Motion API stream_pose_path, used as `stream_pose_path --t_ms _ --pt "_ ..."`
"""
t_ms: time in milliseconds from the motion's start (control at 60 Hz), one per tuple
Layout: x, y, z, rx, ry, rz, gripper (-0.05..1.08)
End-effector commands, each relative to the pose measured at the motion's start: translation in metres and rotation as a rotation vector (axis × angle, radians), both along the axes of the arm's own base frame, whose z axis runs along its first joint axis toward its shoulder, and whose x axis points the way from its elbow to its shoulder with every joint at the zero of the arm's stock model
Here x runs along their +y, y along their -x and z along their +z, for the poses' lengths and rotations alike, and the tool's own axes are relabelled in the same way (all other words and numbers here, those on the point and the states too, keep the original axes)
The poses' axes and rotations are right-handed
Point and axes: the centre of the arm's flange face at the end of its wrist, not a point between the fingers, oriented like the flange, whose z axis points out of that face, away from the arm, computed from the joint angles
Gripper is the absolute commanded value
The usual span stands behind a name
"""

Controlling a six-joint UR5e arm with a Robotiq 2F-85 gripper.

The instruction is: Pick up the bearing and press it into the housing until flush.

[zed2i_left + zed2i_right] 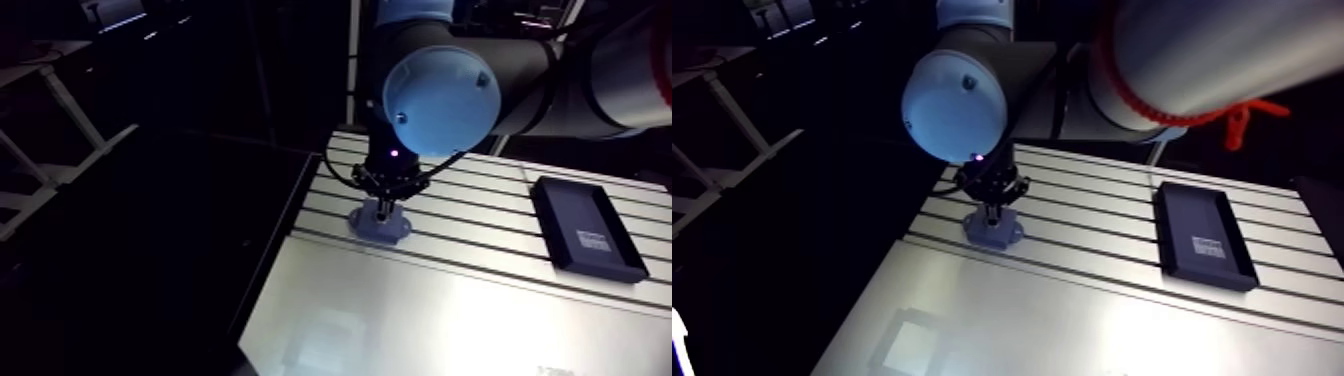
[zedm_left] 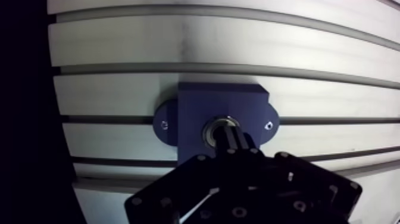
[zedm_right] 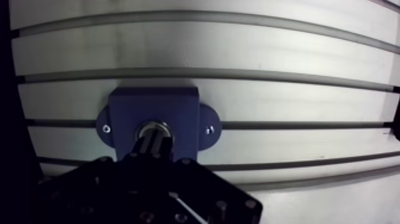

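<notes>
1. The gripper (image 2: 228, 136) stands over the blue housing (image 2: 196, 104). Its 2 fingers are together with nothing seen between them, and the tips are down at the bearing (image 2: 209, 131).
2. The bearing sits in the housing's central bore, with its metal ring showing beside the fingertips. I cannot tell whether it is flush with the top face.
3. Cocking is the main risk. The closed tips look to bear on 1 part of the ring rather than all round it, so an off-centre push could tilt the bearing and jam it.
4. The tips could also slip. They are narrow and the ring is smooth metal, so they might slide into the centre hole or out onto the housing face, and the force would land in the wrong place.
5. Force could be misjudged. Pressing beyond flush could overload the bearing or strain the housing, while stopping short would leave the ring proud.
6. The housing could shift. A screw (image 2: 163, 124) shows in each of its 2 flanges on the slotted table (image 2: 178, 47), and if either is loose, a sideways push could twist the block.
7. In the arm view the housing lies toward the table's left side. The black tray (image 1: 585, 225) is well apart on the right and looks to be no obstacle.
</notes>
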Motion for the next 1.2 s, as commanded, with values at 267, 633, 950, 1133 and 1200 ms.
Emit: stream_pose_path --t_ms 267,633,950,1133,1200 --pt "-0.001 0.004 0.020 0.017 0.002 0.001 1.04" --pt "-0.004 0.013 0.078 -0.044 -0.001 0.072 0.01" --pt "0.038 0.038 0.180 -0.058 0.028 0.059 0.01" --pt "0.118 0.069 0.225 -0.068 0.047 -0.015 0.01" --pt "0.142 0.073 0.232 -0.056 0.050 -0.022 0.01"
